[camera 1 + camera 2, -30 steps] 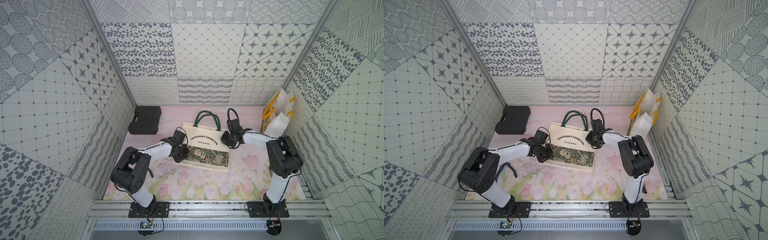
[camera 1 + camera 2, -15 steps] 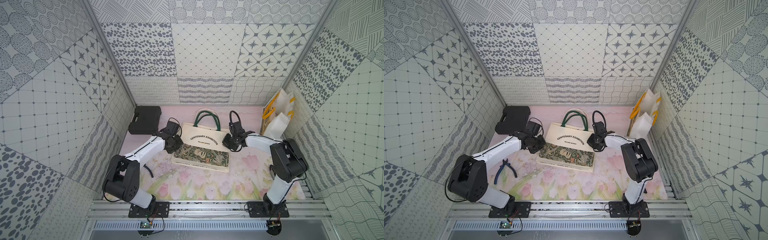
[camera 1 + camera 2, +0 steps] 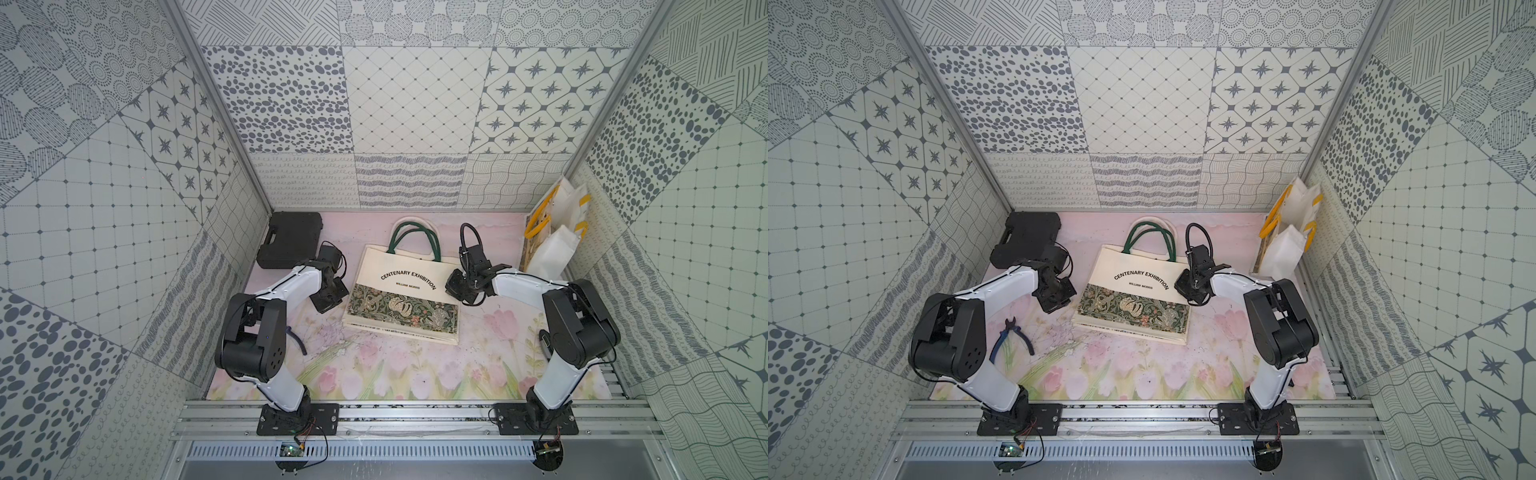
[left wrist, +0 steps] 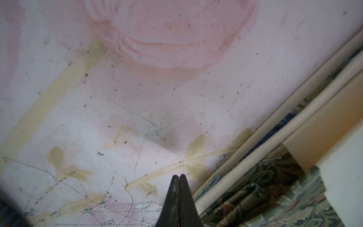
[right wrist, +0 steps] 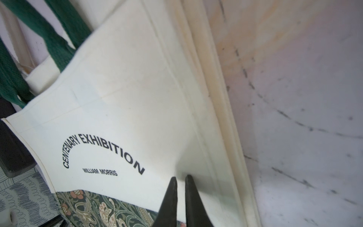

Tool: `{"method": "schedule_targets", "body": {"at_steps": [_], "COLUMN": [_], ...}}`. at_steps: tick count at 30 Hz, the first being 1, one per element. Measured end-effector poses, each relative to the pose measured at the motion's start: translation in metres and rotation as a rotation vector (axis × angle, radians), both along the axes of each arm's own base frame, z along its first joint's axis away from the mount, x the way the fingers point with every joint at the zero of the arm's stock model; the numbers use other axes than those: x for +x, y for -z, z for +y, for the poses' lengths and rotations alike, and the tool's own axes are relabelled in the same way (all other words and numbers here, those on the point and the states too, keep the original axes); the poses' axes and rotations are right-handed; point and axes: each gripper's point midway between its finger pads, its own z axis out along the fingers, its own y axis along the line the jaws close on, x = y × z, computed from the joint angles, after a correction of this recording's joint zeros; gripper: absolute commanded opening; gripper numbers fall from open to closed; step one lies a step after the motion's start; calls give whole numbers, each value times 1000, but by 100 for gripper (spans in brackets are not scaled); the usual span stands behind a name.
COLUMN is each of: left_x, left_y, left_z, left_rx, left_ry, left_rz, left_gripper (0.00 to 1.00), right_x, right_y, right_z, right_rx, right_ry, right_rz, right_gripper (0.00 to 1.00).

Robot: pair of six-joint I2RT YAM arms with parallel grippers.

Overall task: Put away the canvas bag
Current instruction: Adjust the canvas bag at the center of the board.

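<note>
1. Canvas bag (image 3: 399,286) fills mid-mat, left gripper (image 4: 178,176) beside one edge, right gripper (image 5: 180,178) over the other
2. Black case (image 3: 291,239) blocks the far-left corner, paper bags (image 3: 552,249) the right wall
3. Pliers (image 3: 1013,338) lie front-left; bare mat (image 3: 395,374) before the bag

Reading "CENTENARY EXHIBITION" in black caps, arching across cream front of canvas bag (image 5: 125,102), just above floral band (image 5: 102,210). Sitting under that arch, btwn it & the band: "WILLIAM MORRIS", much smaller black caps, straight line, approx. centred. Showing sharpest in rt wrist view, letters tilting there. Also coming through legibly in both top views on the bag (image 3: 382,262) (image 3: 1113,262), same spot above the band.
</note>
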Motion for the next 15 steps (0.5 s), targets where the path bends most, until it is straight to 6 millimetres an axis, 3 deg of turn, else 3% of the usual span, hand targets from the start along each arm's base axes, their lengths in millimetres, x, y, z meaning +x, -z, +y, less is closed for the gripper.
{"method": "schedule_targets", "body": {"at_steps": [9,15], "left_x": [-23,-44], "left_y": [16,13], "left_z": [-8,-23], "left_rx": [-38,-70], "left_ry": [21,64], "left_rz": [91,109], "left_gripper": [0,0], "right_x": [-2,-3], "right_y": [-1,0], "right_z": [-1,-1], "right_rx": [-1,-2], "right_ry": [0,0], "right_rz": [1,3], "right_gripper": [13,13]}}
